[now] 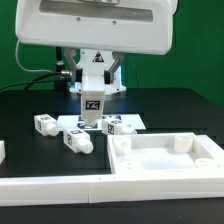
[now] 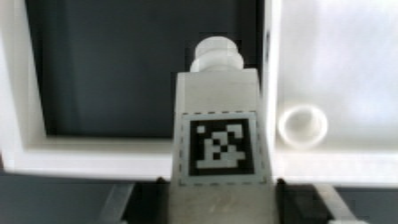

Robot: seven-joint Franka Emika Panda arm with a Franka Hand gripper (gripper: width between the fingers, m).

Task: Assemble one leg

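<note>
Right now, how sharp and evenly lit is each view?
Exterior view: evenly lit, the leg in the gripper fairly sharp, a big white shape at top blurred. Wrist view: soft throughout, the leg's tag fuzzy, the white tray washed out.

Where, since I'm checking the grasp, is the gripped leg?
Exterior view, centre: the leg is clamped in the gripper, close by the loose legs.
</note>
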